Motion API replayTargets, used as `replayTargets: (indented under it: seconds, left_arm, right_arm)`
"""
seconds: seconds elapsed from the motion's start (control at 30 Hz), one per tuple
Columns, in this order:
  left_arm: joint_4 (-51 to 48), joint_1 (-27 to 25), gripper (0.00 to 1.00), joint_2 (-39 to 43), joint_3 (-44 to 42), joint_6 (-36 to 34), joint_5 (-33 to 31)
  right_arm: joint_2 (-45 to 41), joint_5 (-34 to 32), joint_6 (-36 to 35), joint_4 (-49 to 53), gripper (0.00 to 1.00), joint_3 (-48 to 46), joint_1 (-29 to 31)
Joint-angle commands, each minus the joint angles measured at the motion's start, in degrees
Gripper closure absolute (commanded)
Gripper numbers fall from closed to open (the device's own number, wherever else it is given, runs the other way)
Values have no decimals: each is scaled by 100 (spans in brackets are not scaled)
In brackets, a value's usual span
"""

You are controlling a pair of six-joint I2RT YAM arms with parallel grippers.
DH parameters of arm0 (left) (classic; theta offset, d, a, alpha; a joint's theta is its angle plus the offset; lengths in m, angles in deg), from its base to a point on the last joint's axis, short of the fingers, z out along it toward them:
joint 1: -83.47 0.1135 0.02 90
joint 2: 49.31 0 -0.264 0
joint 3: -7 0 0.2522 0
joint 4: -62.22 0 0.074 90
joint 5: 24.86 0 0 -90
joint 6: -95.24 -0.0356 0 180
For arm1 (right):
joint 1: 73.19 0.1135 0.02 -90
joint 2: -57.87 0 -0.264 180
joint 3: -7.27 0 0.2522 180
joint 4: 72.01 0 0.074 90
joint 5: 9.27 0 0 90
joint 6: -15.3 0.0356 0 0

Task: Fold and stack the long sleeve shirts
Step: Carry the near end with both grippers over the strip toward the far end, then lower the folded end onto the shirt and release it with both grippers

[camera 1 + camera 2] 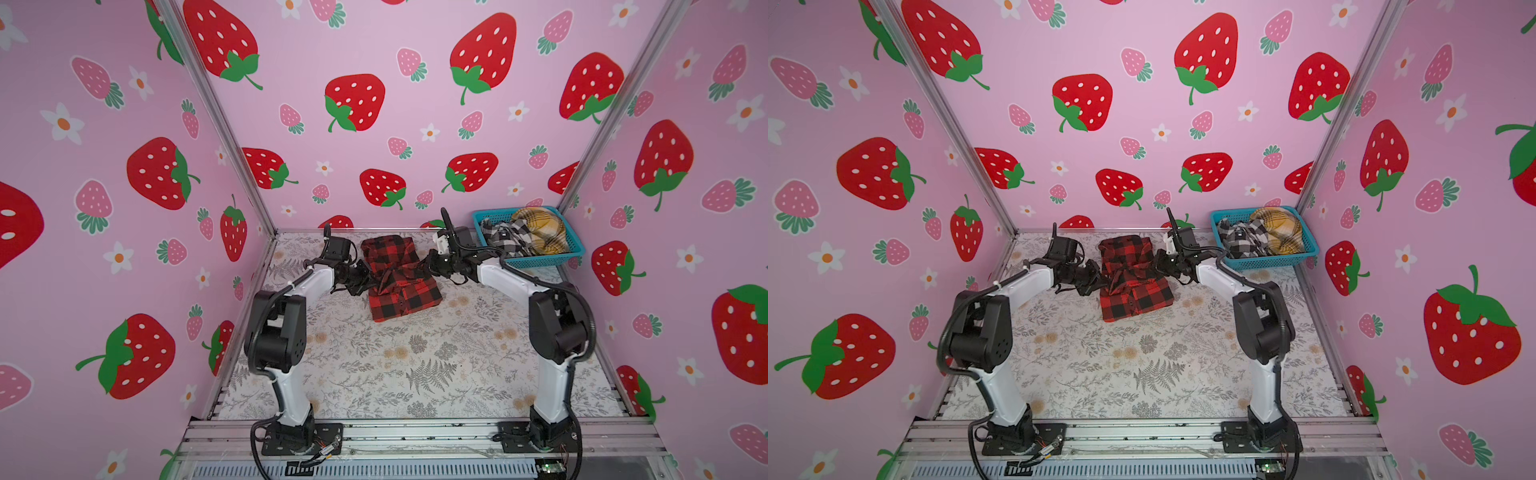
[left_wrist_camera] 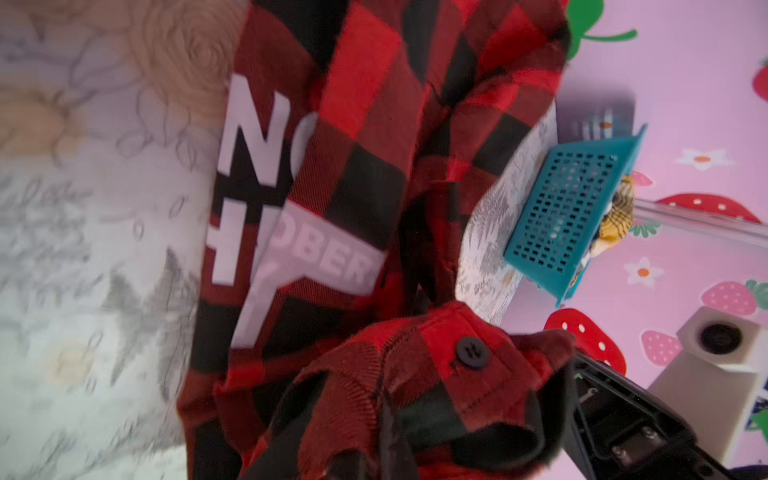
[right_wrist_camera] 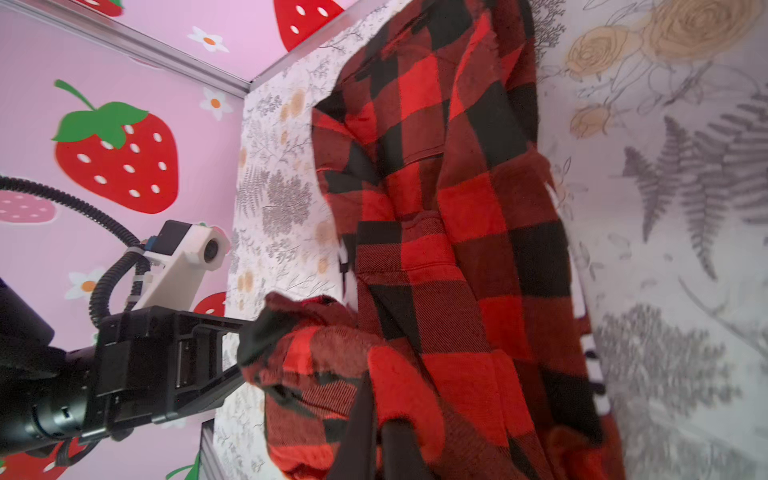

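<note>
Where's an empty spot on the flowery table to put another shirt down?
The wide fern-print tabletop is bare from the red-and-black checked shirt to its near edge. The back is crowded: the left gripper and right gripper flank that shirt, and a full teal plastic mesh basket fills the right corner.

The shirt (image 1: 401, 286) lies on the desk (image 1: 395, 365), toward the back. The left gripper (image 1: 362, 281) sits at the shirt's left edge and the right gripper (image 1: 428, 266) at its right edge, both against the cloth. Right of the shirt and a little behind it stands the basket (image 1: 540, 261), with the other shirts (image 1: 511, 239) heaped in it.
</note>
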Motion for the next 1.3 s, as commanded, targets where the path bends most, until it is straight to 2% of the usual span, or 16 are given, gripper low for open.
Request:
replayTargets:
  seconds: [0.0, 0.03, 0.13, 0.23, 0.33, 0.43, 0.47, 0.53, 0.63, 0.73, 0.93, 1.0, 1.27]
  left_arm:
    - [-39, 156, 65, -839, 931, -194, 330]
    - [-20, 221, 62, -1054, 1192, -139, 374]
    - [-180, 453, 53, -1161, 1587, 68, 123]
    - [-152, 527, 39, -479, 1226, 193, -258]
    - [-623, 330, 37, 287, 925, -8, -663]
    - [-1053, -103, 36, 951, 525, -169, -1241]
    - [-1003, -314, 37, 1070, 357, -147, -1283]
    - [-834, -745, 44, 1057, 179, -49, -1193]
    - [-843, -1150, 63, 653, 375, -127, -872]
    - [-751, -1235, 68, 370, 533, -160, -693]
    - [-1165, -1212, 70, -559, 1499, -577, -602]
    - [-1233, -1270, 71, -701, 1466, -641, -586]
    - [-433, -1432, 75, -254, -757, -496, -548]
  right_arm:
    - [638, 272, -380, 220, 65, 619, -147]
    - [778, 247, -443, 241, 54, 783, -200]
    - [930, 44, -897, 504, 36, 1201, -271]
    - [490, -744, -1471, 906, 29, 1042, -203]
    - [-308, -1378, -1601, 735, 22, 154, -106]
    - [-883, -1747, -1657, 728, 16, -422, 17]
    - [-1017, -1738, -1661, 678, 16, -584, 75]
    - [-1118, -1608, -1654, 579, 24, -801, 195]
    - [-999, -1322, -1694, 503, 46, -871, 394]
    - [-772, -1074, -1671, 482, 61, -787, 468]
    - [-116, -1063, -1840, 731, 66, -325, 490]
    - [-40, -1187, -1909, 893, 69, -374, 532]
    - [-307, -1257, -1541, 692, 73, -1871, 837]
